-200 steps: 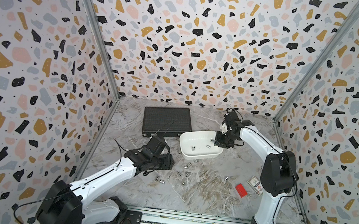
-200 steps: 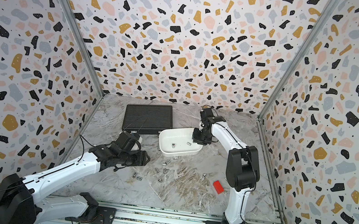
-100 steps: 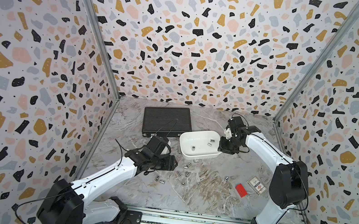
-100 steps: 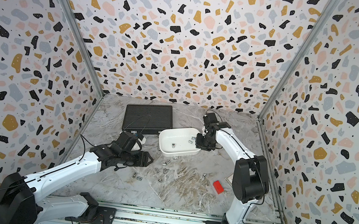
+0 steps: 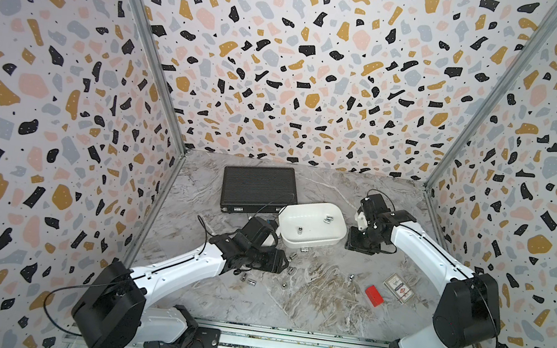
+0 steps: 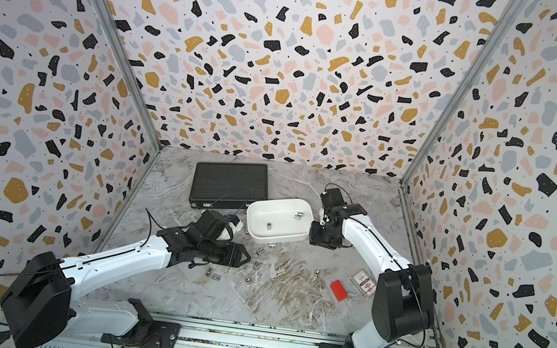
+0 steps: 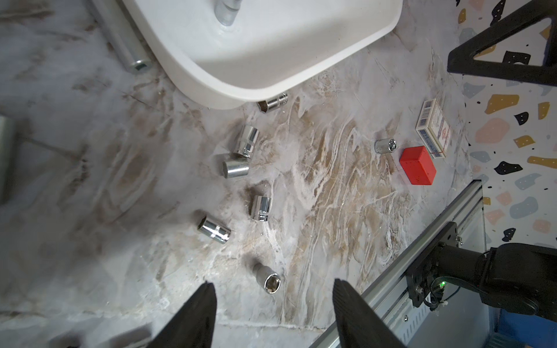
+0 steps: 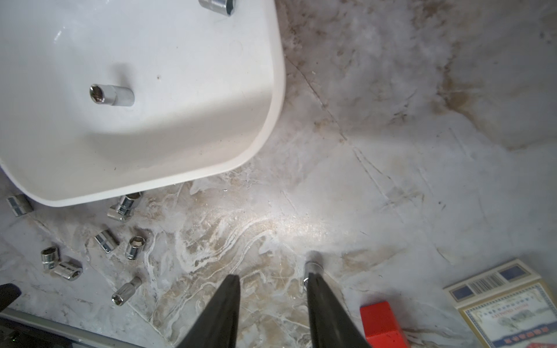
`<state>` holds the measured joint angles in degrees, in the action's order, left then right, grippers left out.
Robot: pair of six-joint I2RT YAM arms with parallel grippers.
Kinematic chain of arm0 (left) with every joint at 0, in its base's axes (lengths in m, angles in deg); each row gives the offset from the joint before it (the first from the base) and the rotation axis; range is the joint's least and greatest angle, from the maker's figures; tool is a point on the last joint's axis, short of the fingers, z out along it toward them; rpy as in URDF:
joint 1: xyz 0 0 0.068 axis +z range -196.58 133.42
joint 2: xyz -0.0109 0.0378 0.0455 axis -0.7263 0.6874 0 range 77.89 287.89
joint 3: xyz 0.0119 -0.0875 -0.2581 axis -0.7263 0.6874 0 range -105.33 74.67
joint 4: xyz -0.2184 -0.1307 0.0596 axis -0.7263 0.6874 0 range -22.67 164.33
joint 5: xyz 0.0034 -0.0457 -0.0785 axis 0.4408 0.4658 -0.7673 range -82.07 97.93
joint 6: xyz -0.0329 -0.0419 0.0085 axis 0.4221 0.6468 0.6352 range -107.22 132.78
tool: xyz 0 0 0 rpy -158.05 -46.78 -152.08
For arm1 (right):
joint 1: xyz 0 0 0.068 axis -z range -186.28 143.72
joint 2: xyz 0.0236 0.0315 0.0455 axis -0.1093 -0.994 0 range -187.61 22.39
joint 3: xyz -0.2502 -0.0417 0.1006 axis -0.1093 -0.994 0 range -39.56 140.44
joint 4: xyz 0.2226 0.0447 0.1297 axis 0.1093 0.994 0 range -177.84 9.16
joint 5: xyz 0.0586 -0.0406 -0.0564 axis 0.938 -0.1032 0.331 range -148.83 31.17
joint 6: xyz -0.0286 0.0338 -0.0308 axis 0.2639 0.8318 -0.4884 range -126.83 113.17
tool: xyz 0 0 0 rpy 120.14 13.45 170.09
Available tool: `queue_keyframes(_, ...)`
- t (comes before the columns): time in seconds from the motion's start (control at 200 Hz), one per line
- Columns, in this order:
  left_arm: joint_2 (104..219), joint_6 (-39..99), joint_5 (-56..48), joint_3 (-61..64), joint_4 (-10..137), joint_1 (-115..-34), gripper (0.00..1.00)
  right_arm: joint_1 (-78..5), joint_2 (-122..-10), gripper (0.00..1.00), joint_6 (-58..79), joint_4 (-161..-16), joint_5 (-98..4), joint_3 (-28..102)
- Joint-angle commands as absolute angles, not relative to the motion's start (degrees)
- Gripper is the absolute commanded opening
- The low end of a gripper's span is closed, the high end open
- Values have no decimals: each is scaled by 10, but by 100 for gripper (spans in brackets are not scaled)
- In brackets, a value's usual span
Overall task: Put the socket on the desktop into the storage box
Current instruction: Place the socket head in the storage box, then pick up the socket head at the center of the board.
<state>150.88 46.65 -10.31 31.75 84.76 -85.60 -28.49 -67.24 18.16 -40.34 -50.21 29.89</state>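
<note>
Several chrome sockets (image 7: 248, 141) lie scattered on the marble desktop (image 5: 306, 304) in front of the white storage box (image 5: 310, 240). Two more sockets (image 5: 328, 220) rest at the box's far side and one (image 8: 111, 95) near its middle. My left gripper (image 7: 273, 283) hovers low and open, with one socket (image 7: 271, 281) lying on the desktop between its fingertips, untouched. My right gripper (image 8: 272, 275) is open and empty, pointing down beside the box's right end (image 5: 359, 247). A small socket (image 8: 313, 266) stands just past one of its fingertips.
A black ribbed case (image 5: 258, 187) lies to the left of the box, toward the back. A red block (image 5: 374, 295) and a card pack (image 5: 399, 288) sit at the front right. The metal rail (image 5: 283, 342) runs along the front edge. Speckled walls close in three sides.
My right gripper has moved off the box's right rim, to the right and lower beside it, and its jaws have parted wider. The left arm has shifted a little to the right.
</note>
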Motion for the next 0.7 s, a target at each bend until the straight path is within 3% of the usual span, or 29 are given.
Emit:
queue_keyframes(0.0,1520,454,-117,294,816,-866,65,-288,-640,45,173,-384,-518,283)
queue_keyframes(0.696,1566,418,-108,271,803,-930,67,-288,-594,50,182,-390,-523,186)
